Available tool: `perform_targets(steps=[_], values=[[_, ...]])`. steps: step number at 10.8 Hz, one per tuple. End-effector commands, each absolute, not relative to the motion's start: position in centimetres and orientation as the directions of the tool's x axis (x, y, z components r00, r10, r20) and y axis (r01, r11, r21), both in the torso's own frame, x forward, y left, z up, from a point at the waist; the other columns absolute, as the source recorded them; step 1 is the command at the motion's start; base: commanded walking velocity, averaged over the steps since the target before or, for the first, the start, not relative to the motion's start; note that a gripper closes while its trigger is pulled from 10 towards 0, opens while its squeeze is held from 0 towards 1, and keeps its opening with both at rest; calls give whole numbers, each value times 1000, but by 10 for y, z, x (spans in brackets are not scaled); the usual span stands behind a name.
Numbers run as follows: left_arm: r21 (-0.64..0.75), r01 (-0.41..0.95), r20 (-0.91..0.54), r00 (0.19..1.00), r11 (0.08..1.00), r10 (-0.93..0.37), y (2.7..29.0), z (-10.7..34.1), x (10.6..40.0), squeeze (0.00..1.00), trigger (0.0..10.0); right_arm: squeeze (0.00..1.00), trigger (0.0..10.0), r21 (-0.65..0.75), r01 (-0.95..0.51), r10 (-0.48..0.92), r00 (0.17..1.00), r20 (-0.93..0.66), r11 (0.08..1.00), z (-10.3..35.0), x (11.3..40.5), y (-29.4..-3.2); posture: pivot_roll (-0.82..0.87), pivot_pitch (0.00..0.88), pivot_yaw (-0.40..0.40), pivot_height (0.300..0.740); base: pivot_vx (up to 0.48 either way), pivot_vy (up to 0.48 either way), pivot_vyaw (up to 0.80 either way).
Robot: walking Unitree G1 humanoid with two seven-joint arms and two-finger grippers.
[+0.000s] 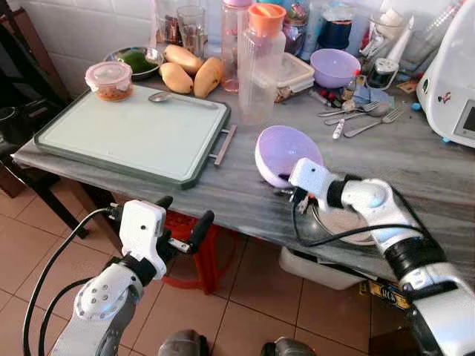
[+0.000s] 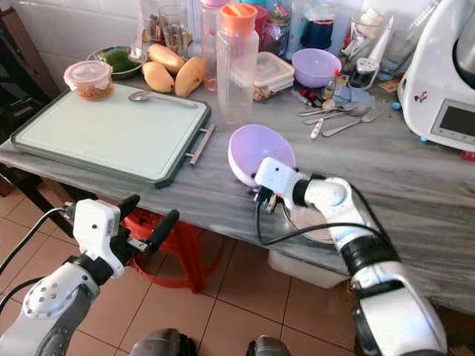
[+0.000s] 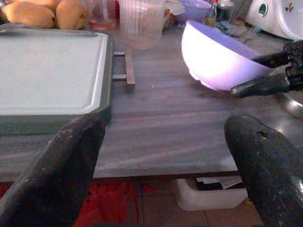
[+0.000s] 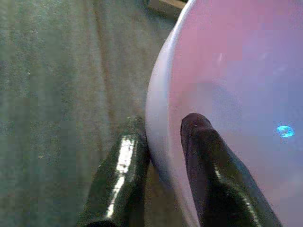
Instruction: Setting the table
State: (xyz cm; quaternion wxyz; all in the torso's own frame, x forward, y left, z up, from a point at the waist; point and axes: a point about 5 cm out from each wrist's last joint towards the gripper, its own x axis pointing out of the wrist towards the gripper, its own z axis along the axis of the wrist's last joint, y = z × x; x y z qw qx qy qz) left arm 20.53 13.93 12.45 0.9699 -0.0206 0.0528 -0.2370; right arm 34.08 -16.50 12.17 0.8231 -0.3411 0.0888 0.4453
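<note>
My right gripper point(image 4: 161, 125) is shut on the rim of a lilac bowl point(image 1: 282, 152), one finger inside and one outside. The bowl is tilted on its side just above the grey counter point(image 1: 245, 196), near the front edge. Seen from the left wrist, the bowl point(image 3: 218, 61) hangs with its base toward the camera and the right gripper's fingers point(image 3: 265, 84) clamped on its rim. My left gripper point(image 1: 187, 209) is open with nothing in it, held in front of the counter's front edge, higher than its top. A green-rimmed tray point(image 1: 133, 133) with a spoon point(image 1: 159, 96) on it lies at the left.
A clear jug with an orange lid point(image 1: 260, 67), mangoes point(image 1: 189, 70), a lidded food tub point(image 1: 110, 80), a second lilac bowl point(image 1: 334, 67), loose cutlery point(image 1: 364, 115) and a white appliance point(image 1: 453, 81) crowd the counter's back. A metal dish point(image 1: 341, 222) lies under my right arm. A red stool point(image 1: 193, 252) stands below.
</note>
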Motion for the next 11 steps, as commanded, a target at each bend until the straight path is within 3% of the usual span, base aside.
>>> perform_targets(steps=[1, 7, 11], values=[[-66, 469, -99, 875, 881, -474, 138, 124, 205, 0, 10000, 1000, 10000, -507, -787, 668, 591, -452, 353, 127, 344, -166, 94, 20, -4, 740, 0, 0, 0], [-57, 462, -107, 878, 885, -466, 136, 120, 213, 0, 10000, 1000, 10000, -541, -773, 717, 580, -388, 332, 157, 346, -164, 86, 0, -15, 740, 0, 0, 0], [-26, 450, -98, 888, 893, -450, 136, 120, 217, 0, 10000, 1000, 10000, -474, -762, 743, 606, -284, 441, 167, 342, -158, 78, 0, -18, 740, 0, 0, 0]])
